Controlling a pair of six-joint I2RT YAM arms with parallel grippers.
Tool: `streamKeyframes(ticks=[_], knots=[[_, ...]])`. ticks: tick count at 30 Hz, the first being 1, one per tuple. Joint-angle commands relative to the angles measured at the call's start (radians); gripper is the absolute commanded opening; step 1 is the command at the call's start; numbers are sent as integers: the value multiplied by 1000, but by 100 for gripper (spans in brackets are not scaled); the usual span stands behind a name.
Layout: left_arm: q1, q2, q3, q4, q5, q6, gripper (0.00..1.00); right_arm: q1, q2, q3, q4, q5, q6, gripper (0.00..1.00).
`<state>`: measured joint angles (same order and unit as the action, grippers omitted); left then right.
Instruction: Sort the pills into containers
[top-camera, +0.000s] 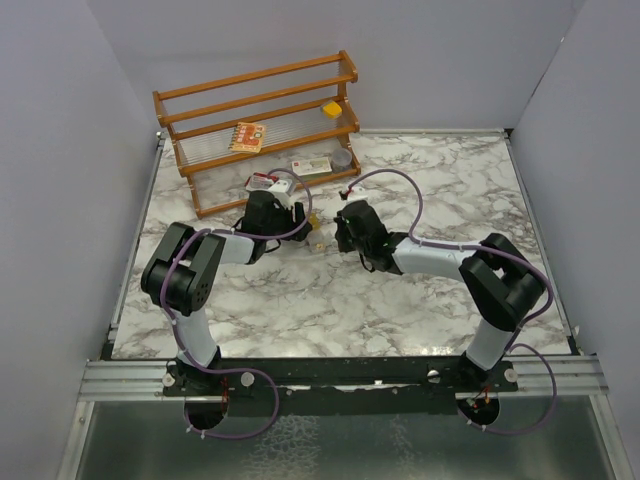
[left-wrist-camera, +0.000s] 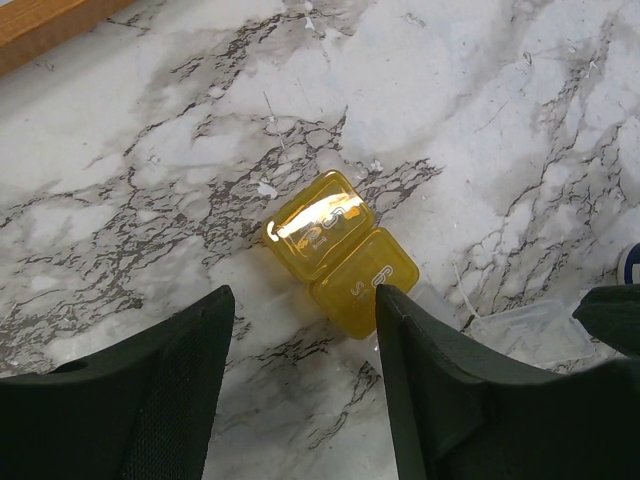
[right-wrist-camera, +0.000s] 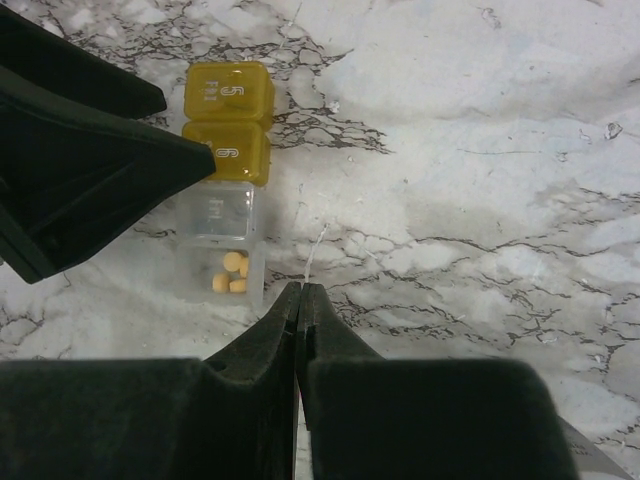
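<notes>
While the marble table (top-camera: 420, 300) sits between plain lilac walls with a wooden rack (top-camera: 260, 110) at the back, we see the left gripper (left-wrist-camera: 303, 300) spread wide over two yellow boxes (left-wrist-camera: 340, 250), holding nothing. Our right gripper (right-wrist-camera: 300, 290) is pressed together, empty. Only the right wrist view clearly shows the pills (right-wrist-camera: 232, 272): they're in a clear box (right-wrist-camera: 195, 290) next to the yellow ones.
</notes>
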<state>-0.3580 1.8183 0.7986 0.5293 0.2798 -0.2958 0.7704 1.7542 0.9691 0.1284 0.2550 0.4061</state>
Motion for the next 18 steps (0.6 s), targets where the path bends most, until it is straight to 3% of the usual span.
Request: streamKeyframes(ticks=[1,18], knots=[[-13,25,19,-40,-35,26,59,-5,3,0,41,-57,18,1],[-25,31,29,-57,-47,29,56,-5,28,0,133,-171,10,1]])
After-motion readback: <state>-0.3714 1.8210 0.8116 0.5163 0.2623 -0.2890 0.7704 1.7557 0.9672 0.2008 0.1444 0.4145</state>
